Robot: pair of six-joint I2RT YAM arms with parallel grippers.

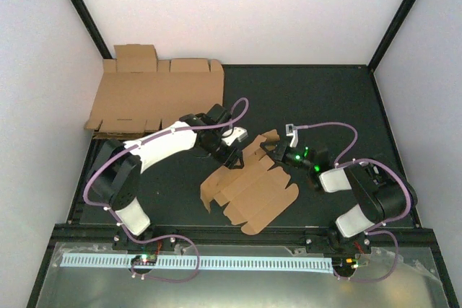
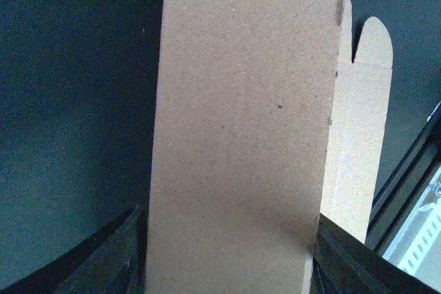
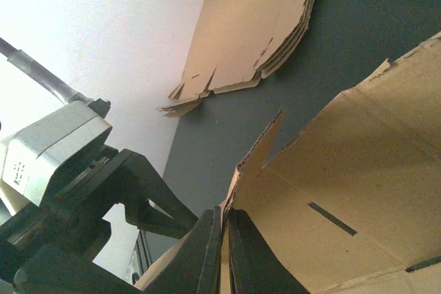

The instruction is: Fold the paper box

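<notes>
Nearest the lens, right jaws: pinched to a sliver on a thin raised edge of the box (image 3: 358, 191), one finger (image 3: 207, 253) each side of the card, slotted panel spreading away beyond.

Left jaws: spread wide, flanking a long panel that fills the gap from side to side. Cannot tell whether pressing it or merely straddling it.

Outward from both: box lying mostly flat at mid surface (image 1: 325, 99), between the arms, with its bulk toward the near edge from either jaws. Creases running diagonally, near left to far right. Left jaws at the far-left edge, right at the far-right corner, so neither arm nearer.

Probably next: folding the held panels inward along those creases.

Sheets (image 1: 155, 95) stacked in the far left corner, well apart.
</notes>
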